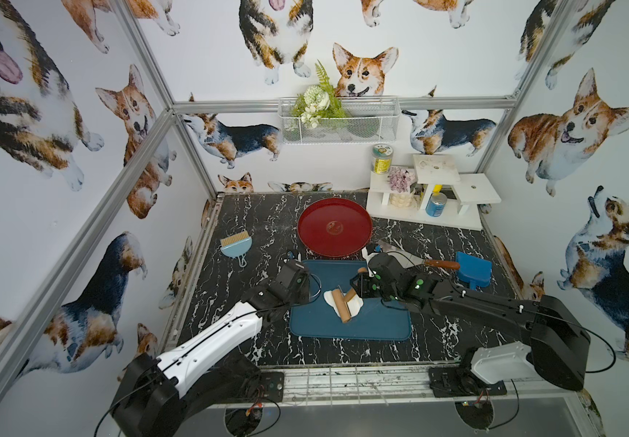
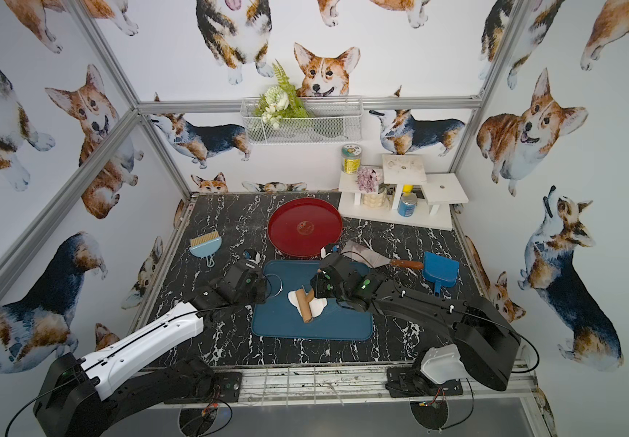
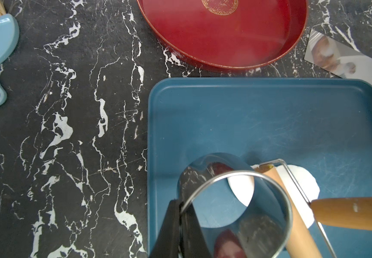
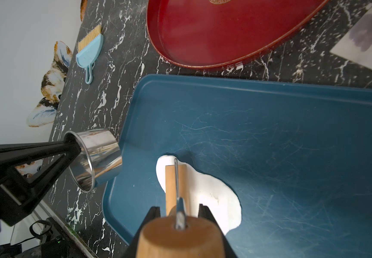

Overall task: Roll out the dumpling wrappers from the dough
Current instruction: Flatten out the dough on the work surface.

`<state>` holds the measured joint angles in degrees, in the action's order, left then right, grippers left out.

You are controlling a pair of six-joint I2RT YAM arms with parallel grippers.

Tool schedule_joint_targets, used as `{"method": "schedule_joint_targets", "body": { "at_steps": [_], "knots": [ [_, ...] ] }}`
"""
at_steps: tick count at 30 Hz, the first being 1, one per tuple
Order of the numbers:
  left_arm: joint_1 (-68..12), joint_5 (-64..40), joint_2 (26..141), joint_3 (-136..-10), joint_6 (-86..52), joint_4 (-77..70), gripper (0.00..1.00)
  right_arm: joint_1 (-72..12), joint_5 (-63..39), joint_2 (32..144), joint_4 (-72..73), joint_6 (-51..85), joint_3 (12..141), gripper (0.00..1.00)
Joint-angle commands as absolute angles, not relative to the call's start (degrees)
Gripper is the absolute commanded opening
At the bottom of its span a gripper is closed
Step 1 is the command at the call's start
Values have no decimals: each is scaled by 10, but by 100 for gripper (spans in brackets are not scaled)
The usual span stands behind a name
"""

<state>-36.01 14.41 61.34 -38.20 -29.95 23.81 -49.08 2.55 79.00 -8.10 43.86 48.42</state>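
The dough (image 4: 216, 196) is a flattened, ragged white sheet on the blue tray (image 4: 270, 134), seen in both top views (image 1: 355, 304) (image 2: 318, 305). A wooden roller (image 4: 171, 183) lies across its left part. My right gripper (image 4: 179, 210) is shut on the roller's wooden handle (image 4: 178, 239). My left gripper (image 3: 180, 207) is shut on the rim of a shiny metal ring cutter (image 3: 214, 165). It holds the cutter tilted above the tray's left edge, just left of the dough. The dumpling wrappers are being rolled out from this dough.
A red plate (image 1: 333, 227) stands behind the tray. A metal scraper (image 1: 419, 259) and a blue dustpan (image 1: 473, 270) lie to the right. A light blue brush (image 1: 235, 244) lies at the left. A white shelf (image 1: 434, 189) with cans fills the back right corner.
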Motion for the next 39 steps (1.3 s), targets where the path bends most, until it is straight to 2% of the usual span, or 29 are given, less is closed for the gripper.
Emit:
{"method": "schedule_joint_targets", "body": {
  "at_steps": [1,10,39],
  "knots": [
    [-359,149,615,-388,-296,236,0,-487,21,810,-119,425,492,0],
    [-359,151,609,-390,-294,239,0,-421,37,806,-222,341,451,0],
    [-357,152,595,-377,-299,238,0,-383,126,761,-322,314,423,0]
  ]
}}
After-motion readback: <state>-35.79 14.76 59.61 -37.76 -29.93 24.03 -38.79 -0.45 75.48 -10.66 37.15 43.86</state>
